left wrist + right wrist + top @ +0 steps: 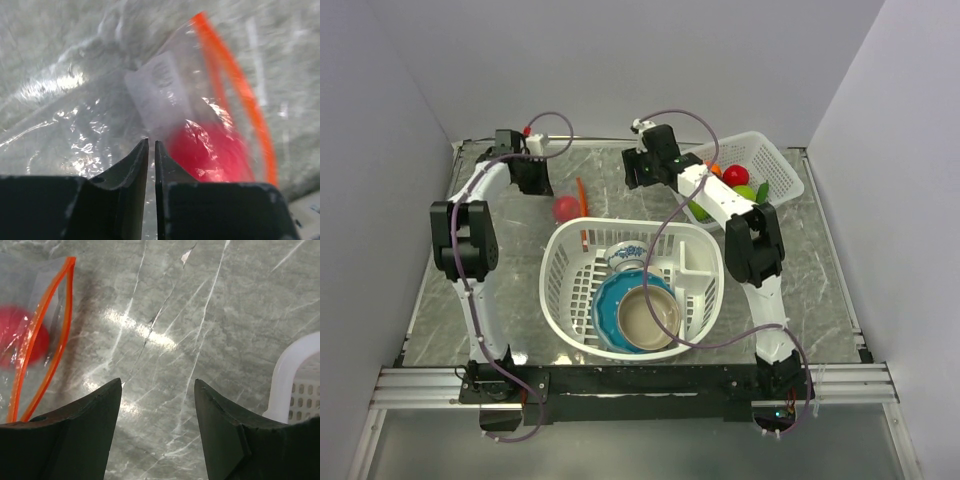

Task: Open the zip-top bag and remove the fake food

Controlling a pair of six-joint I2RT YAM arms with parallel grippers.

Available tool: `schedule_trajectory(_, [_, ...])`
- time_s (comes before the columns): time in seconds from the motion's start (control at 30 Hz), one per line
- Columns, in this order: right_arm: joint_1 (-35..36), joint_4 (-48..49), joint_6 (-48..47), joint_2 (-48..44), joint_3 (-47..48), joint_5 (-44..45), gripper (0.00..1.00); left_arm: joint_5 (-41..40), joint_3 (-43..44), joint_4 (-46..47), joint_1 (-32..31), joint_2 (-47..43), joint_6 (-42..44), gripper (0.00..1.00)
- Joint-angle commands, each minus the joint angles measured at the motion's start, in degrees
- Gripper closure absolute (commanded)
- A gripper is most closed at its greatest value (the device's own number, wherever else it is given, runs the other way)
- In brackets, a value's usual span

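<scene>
The zip-top bag (572, 203) lies at the back of the table, clear and crinkled, with its red-orange zip strip (240, 90) parted into an open loop (50, 325). One red fake fruit (564, 208) sits inside it near the strip and also shows in the left wrist view (210, 150) and the right wrist view (20, 340). My left gripper (151, 142) is nearly shut and empty, above the bag. My right gripper (157, 382) is open and empty above bare table, to the right of the bag's mouth. More fake food (736, 176) lies in the white mesh tray (775, 160).
A big white basket (560, 250) stands mid-table with a teal plate (608, 312) and a beige bowl (648, 315) in it. The mesh tray is at the back right. A white plastic rim (295, 375) shows at the right of the right wrist view.
</scene>
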Motion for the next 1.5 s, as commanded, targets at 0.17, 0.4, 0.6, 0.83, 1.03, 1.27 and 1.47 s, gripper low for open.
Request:
schedule_trajectory(0.17, [0.36,-3.10,-2.77,4.53,7.03,-0.89,0.33,-8.24,0.28,0.43,-0.12,5.09,1.25,0.84])
schedule_trajectory(0.4, [0.36,-2.30,-4.18,5.15,5.71,-8.09,0.35,-8.42,2.73,-0.53,-4.24,7.47,0.72,0.85])
schedule_trajectory(0.6, [0.36,0.51,-6.81,3.66,2.20,-15.12,0.42,-7.89,2.21,-0.35,-9.86,8.17,0.80,0.86])
schedule_trajectory(0.83, [0.45,-0.81,-10.68,4.45,1.67,-25.85,0.45,-10.17,5.28,-2.55,-12.33,11.60,2.12,0.88])
schedule_trajectory(1.03, [1.24,-6.15,-17.27,5.76,3.68,-32.53,0.25,-10.52,8.10,-2.99,-12.42,13.61,2.04,0.88])
schedule_trajectory(1.27, [2.29,-12.58,-22.54,7.17,7.11,-33.77,0.20,-13.16,16.34,-4.83,-12.33,18.10,1.25,0.91])
schedule_trajectory(1.47, [5.10,-13.47,-22.20,10.25,10.19,-31.84,0.19,-12.63,24.17,-7.56,-12.68,22.49,-0.60,0.91])
